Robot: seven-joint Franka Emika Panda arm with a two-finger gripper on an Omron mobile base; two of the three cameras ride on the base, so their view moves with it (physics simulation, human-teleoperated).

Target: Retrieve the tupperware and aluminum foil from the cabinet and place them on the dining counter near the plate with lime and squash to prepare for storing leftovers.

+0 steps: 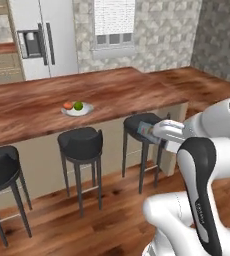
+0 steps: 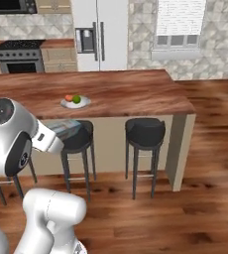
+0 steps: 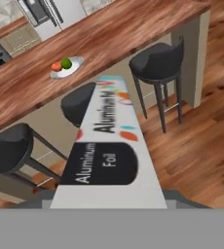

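While the gripper [image 1: 154, 131] pinches the aluminum foil carton [image 3: 109, 146] by one end out over the stools [image 1: 81, 144], short of the dining counter [image 1: 112, 92], its long overhang could lever loose or clip the counter edge near the plate [image 1: 78, 110].

Home kitchen, fridge [image 2: 99, 34], stove [image 2: 19, 57], stools [image 2: 144, 132]

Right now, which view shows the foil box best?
The hand view: the foil box runs up the middle with its lettering readable. In the left base view and the right base view, just a short end shows beside the arm.
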